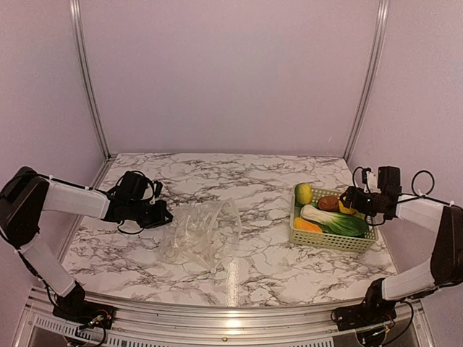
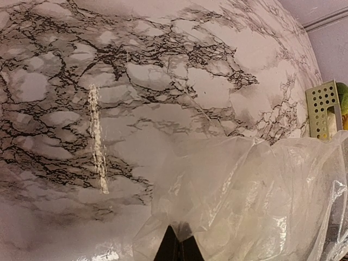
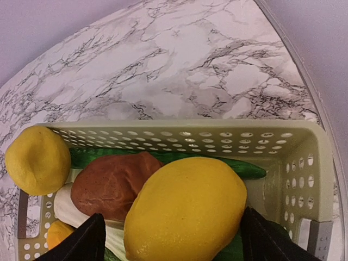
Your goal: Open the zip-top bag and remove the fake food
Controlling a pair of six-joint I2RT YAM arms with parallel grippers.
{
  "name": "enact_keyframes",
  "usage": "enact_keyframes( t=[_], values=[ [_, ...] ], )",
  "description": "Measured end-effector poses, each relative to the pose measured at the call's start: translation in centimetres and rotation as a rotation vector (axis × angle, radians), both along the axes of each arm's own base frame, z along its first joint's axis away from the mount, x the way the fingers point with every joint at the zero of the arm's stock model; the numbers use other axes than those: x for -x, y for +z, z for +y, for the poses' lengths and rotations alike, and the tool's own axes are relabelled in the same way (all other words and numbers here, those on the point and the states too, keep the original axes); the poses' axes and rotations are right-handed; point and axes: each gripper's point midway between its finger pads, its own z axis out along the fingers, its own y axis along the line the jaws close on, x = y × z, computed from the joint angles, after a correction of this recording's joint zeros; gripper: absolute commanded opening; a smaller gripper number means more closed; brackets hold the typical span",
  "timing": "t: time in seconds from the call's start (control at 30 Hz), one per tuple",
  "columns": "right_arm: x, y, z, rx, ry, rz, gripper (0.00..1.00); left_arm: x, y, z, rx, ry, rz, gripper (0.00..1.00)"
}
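Note:
The clear zip-top bag lies crumpled on the marble table, with no food showing inside it. My left gripper is shut on the bag's left edge; in the left wrist view a fold of the plastic is pinched at the closed tips. The fake food sits in the basket: a yellow-green fruit, a brown piece, a long green leafy piece and an orange piece. My right gripper hangs over the basket, open, its fingers either side of a yellow fruit that rests on the other pieces.
The pale lattice basket stands at the right of the table, close to the right wall. In the right wrist view the brown piece and yellow-green fruit lie left of the yellow one. Metal frame posts run up the back corners.

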Motion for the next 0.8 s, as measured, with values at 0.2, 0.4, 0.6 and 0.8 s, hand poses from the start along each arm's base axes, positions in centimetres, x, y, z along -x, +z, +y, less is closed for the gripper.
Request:
enact_keyframes(
  t=[0.2,0.4,0.6,0.8],
  values=[
    [-0.3,3.2,1.2,-0.011,0.063,-0.073,0.81,-0.1,0.8,-0.1,0.008,-0.007,-0.021,0.00],
    [-0.5,7.0,6.4,-0.040,0.211,-0.161,0.78,-0.1,1.6,-0.3,0.028,-0.014,-0.039,0.00],
    [0.7,9.4,15.1,-0.127,0.420,-0.208,0.76,-0.2,1.8,-0.5,0.051,-0.006,-0.043,0.00],
    [3.8,8.9,25.0,-0.226,0.644,-0.177,0.75,0.1,1.4,-0.5,0.071,0.006,-0.032,0.00]
  ],
)
